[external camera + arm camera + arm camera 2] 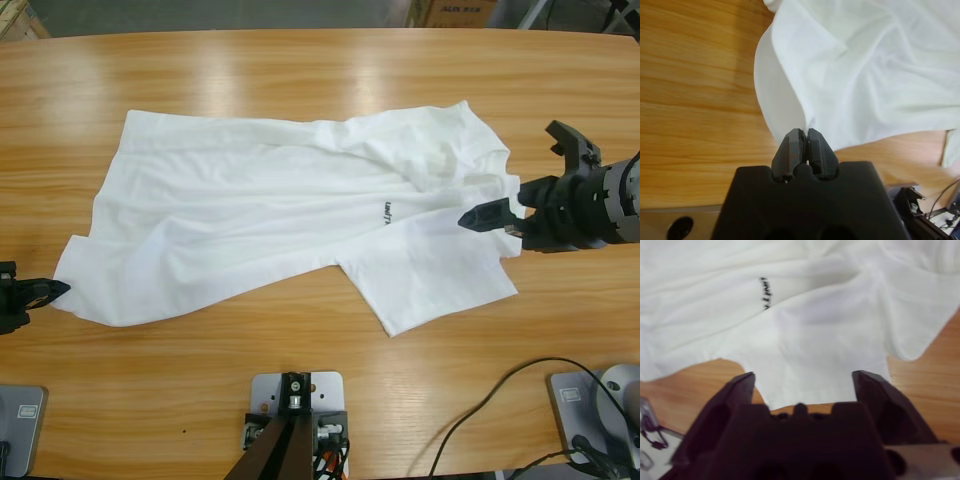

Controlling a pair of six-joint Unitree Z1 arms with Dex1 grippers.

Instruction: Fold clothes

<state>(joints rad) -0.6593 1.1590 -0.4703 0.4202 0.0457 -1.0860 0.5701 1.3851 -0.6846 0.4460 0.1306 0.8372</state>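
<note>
The clothes [270, 200], one white short-sleeved T-shirt, lie spread and wrinkled across the middle of the wooden table [300, 70]. A small dark logo [386, 210] sits on the chest. At the far left, my left gripper [55, 289] is shut on the shirt's lower left corner; in the left wrist view the fabric [860, 75] runs down into my left gripper [804, 142]. At the right, my right gripper [525, 175] is open wide, one jaw over the sleeve's edge. In the right wrist view the sleeve hem [810, 385] lies between the jaws of my right gripper [802, 377], with the logo [765, 292] beyond.
A black cable [500, 390] loops over the table's near right part. Cardboard boxes [455, 12] stand beyond the far edge. Bare wood shows along the far side and along the near side [180, 380] in front of the shirt.
</note>
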